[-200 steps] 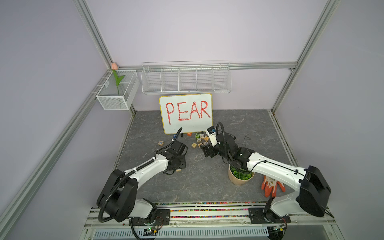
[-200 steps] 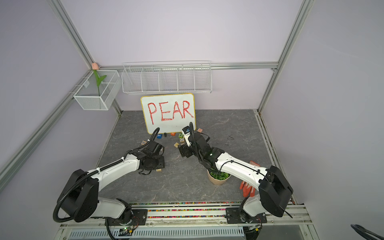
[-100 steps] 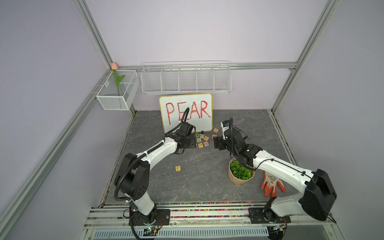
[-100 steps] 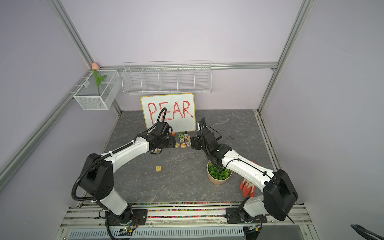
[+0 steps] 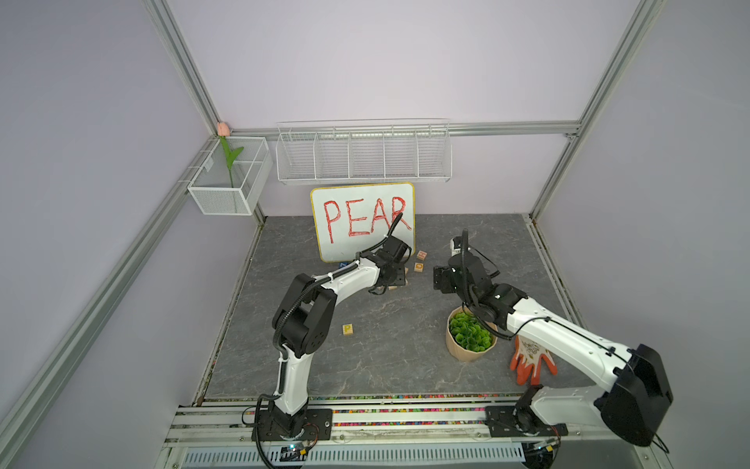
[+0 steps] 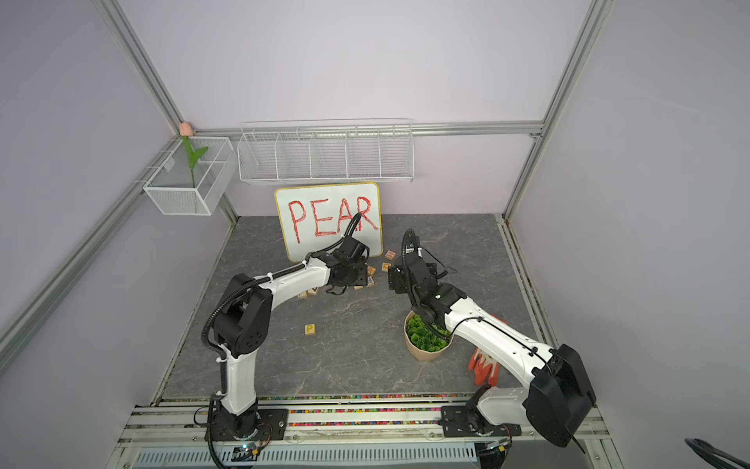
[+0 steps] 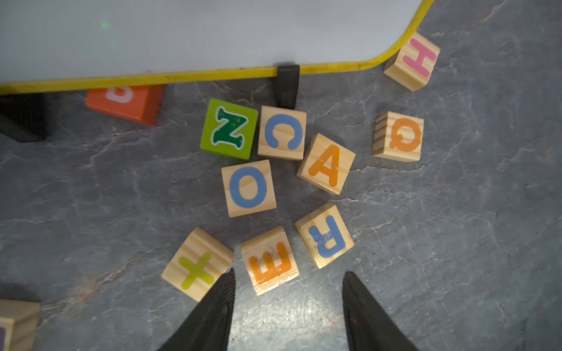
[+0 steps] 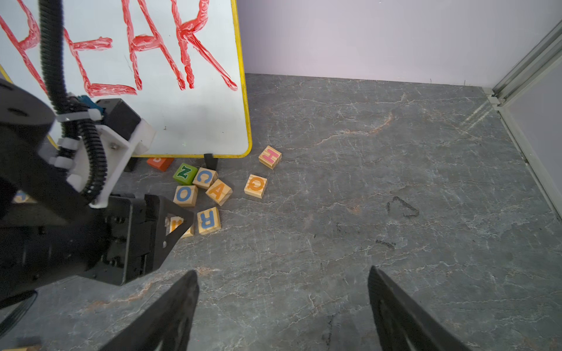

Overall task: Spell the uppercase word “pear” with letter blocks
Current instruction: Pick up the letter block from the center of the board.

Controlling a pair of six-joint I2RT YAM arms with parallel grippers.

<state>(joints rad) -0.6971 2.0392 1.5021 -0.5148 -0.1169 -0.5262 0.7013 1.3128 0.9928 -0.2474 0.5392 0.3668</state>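
In both top views the P block (image 5: 348,329) sits alone at lower centre of the frame on the grey marbled floor (image 5: 385,365), its yellow letter face-up and upright to the camera. The other three lie mid-frame, huddled at the foot of the whiteboard (image 5: 361,227). The left wrist view shows them:

- The E block (image 7: 270,260) is face-up, its orange letter turned sideways.
- The R block (image 7: 324,236) is just beside it, its blue letter inverted and skewed.
- The A block (image 7: 326,164) lies beyond, slightly tilted.

All are plain light-wood cubes with visible grain and equal sides. The left gripper (image 7: 289,272) has its black ribbed fingers apart, straddling E's near edge without pinching. The right gripper (image 8: 282,270) gapes empty over bare floor.
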